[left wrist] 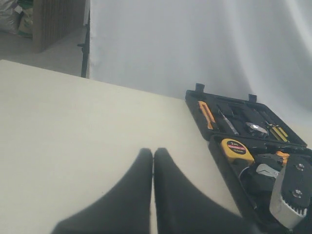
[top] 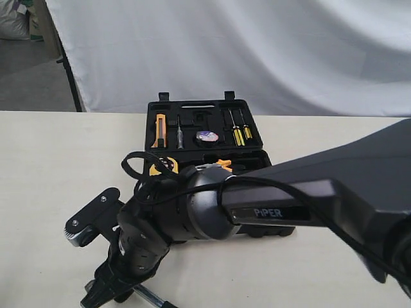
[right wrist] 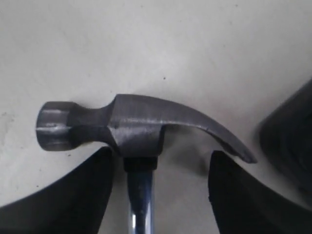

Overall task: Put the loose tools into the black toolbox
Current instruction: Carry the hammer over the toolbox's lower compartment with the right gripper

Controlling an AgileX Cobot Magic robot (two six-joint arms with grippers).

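Two fingers point(right wrist: 68, 195) of the right gripper point(right wrist: 161, 155) stand wide apart, one on each side of the hammer point(right wrist: 131, 126), just below its head. They are not closed on it and hold nothing. The hammer lies flat on the table point(right wrist: 146, 44), and its shaft runs back between the fingers toward the wrist, so you need only close across the shaft.

The right arm reaches across to the near left of the table and is the nearer arm. The left gripper point(left wrist: 152, 150) has its fingers pressed together, holds nothing, and is held level, high and well short of the toolbox point(top: 151, 110). The toolbox lies open behind the right arm.

Judge the carry as up and back toward the near half of the toolbox. Mind the tape measure point(top: 157, 168) and pliers point(top: 223, 164) lying there. The tape roll point(top: 206, 136) sits in the far half.
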